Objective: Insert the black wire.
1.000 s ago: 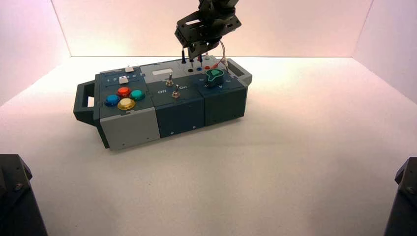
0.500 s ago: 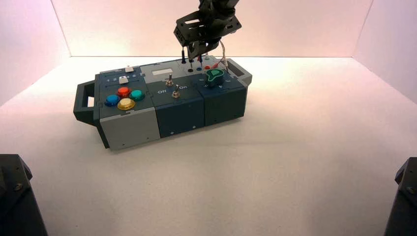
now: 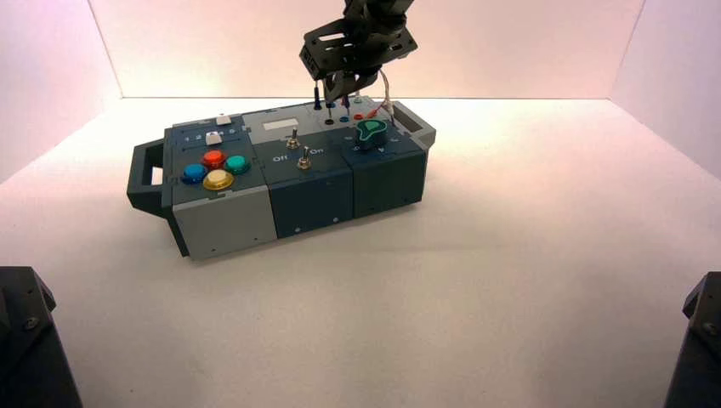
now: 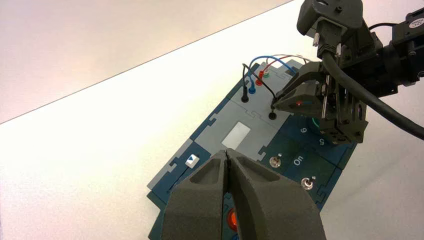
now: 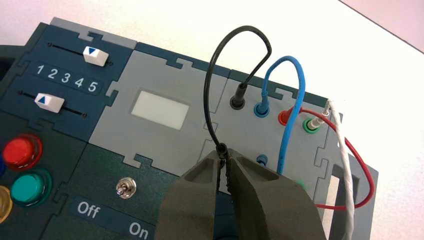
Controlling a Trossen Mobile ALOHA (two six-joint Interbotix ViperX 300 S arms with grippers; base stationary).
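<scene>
The black wire (image 5: pixel 210 90) loops up from the grey panel of the box (image 3: pixel 221 221). One of its plugs sits in a black socket (image 5: pixel 238 100). My right gripper (image 5: pixel 225 159) is shut on the other slim black plug. In the left wrist view that gripper (image 4: pixel 276 104) holds the plug's tip in another black socket (image 4: pixel 272 115). In the high view it (image 3: pixel 332 95) hangs over the box's socket panel. My left gripper (image 4: pixel 227 154) is shut on nothing, above the box's button end.
Beside the black wire, a blue lead (image 5: pixel 295 95), a red lead (image 5: pixel 360 165) and a white lead (image 5: pixel 345 165) arch over the sockets. The box also carries a green knob (image 3: pixel 371 130), two toggle switches (image 3: pixel 303 158), two sliders (image 5: pixel 95 55) and coloured buttons (image 3: pixel 217 168).
My right gripper has not moved, with the black plug still in it. Nothing else has moved.
</scene>
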